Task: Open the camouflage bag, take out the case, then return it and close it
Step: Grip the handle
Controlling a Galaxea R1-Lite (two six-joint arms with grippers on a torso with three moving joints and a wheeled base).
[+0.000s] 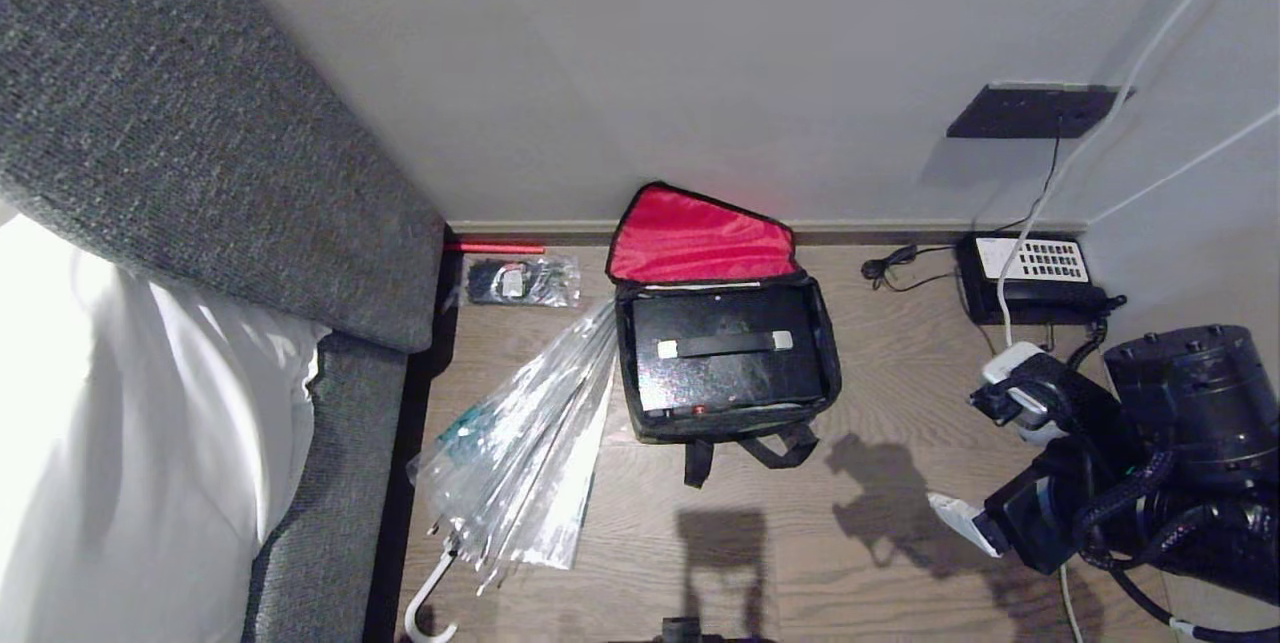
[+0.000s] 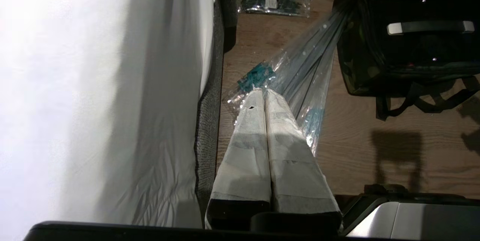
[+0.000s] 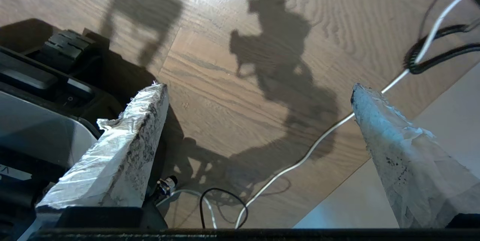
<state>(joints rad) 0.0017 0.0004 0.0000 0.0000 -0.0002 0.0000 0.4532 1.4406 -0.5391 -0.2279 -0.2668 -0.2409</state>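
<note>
Camouflage bag [image 1: 728, 363] sits on the wood floor [image 1: 900, 523] at centre of the head view, lid flap up against the wall, red lining showing. Case [image 1: 725, 353] lies flat inside the bag, handle uppermost. A clear umbrella [image 1: 520, 443] lies touching the bag at its 9 o'clock; the telephone [image 1: 1035, 278] is at its 3 o'clock, well apart.

Right gripper [image 3: 258, 121]: fingers wide apart, empty, over bare floor at the bag's 4 o'clock. Left gripper [image 2: 267, 128]: fingers pressed together, holding nothing, above the umbrella beside the bed [image 2: 93, 102].

Judgement: bag open; either removal is next or only closing remains. Next move calls for bringing the right gripper toward 10 o'clock, over the bag.
</note>
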